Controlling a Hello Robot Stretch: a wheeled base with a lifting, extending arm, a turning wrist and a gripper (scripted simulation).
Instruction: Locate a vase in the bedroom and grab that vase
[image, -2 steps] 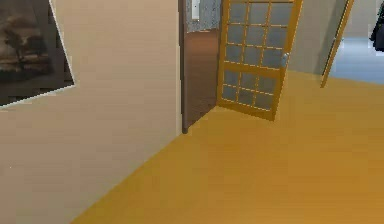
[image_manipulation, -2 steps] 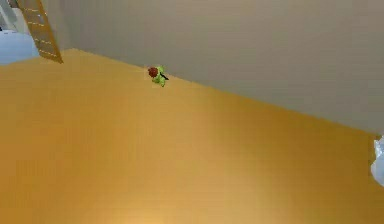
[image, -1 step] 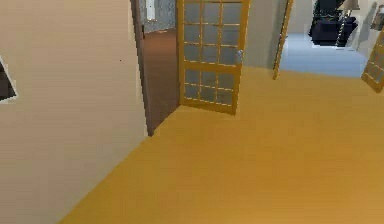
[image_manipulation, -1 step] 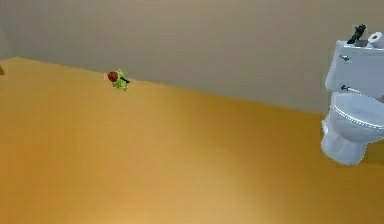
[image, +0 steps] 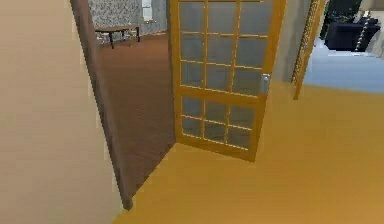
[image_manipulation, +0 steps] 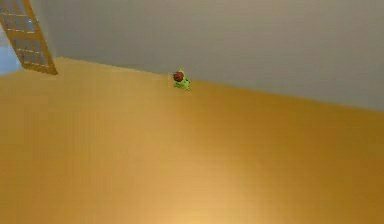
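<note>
A doorway (image: 135, 100) stands ahead at the forward view's left of centre, leading into a room with a reddish-brown floor. Deep inside that room a low dark table (image: 117, 33) stands against a patterned wall. In the arm side view a small green and brown object (image_manipulation: 181, 78) lies on the orange floor at the foot of a grey wall; it is too small to name.
An orange-framed glass-paned door (image: 222, 70) stands swung open just right of the doorway. A beige wall (image: 40, 120) is close on the forward view's left. At far right another opening shows a pale floor and a dark sofa (image: 352, 36). Orange floor (image_manipulation: 190, 160) spreads wide.
</note>
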